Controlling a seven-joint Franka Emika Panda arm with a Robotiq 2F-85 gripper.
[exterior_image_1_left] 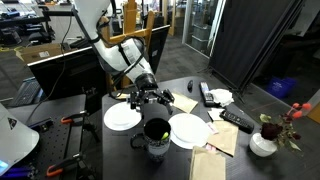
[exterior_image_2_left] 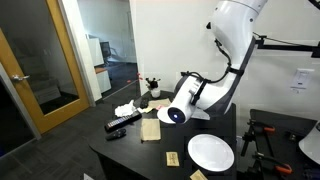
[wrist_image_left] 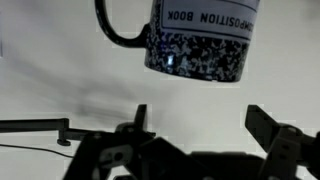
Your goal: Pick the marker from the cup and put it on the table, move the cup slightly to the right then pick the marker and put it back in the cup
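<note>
A large dark grey-black desk (exterior_image_1_left: 240, 152) with a rounded edge fills both exterior views, and a white Franka robot arm (exterior_image_1_left: 112, 48) bends down over it. A round white plate (exterior_image_1_left: 122, 117) and a second white plate (exterior_image_1_left: 188, 131) lie on the desk. Between them, at their near edges, stands the cup (exterior_image_1_left: 157, 138), a dark mug with a side handle. The wrist view shows its wall speckled black and white, with a pale label reading "COMPOSITION BOOK". The black gripper (exterior_image_1_left: 148, 100) hovers just beyond the cup, clear of it, its fingers (wrist_image_left: 140, 120) spread apart with nothing between them. A yellow-green fleck at the cup's mouth looks to be the marker (exterior_image_1_left: 160, 128), a thin pen standing inside the cup, though it is too small to make out fully
</note>
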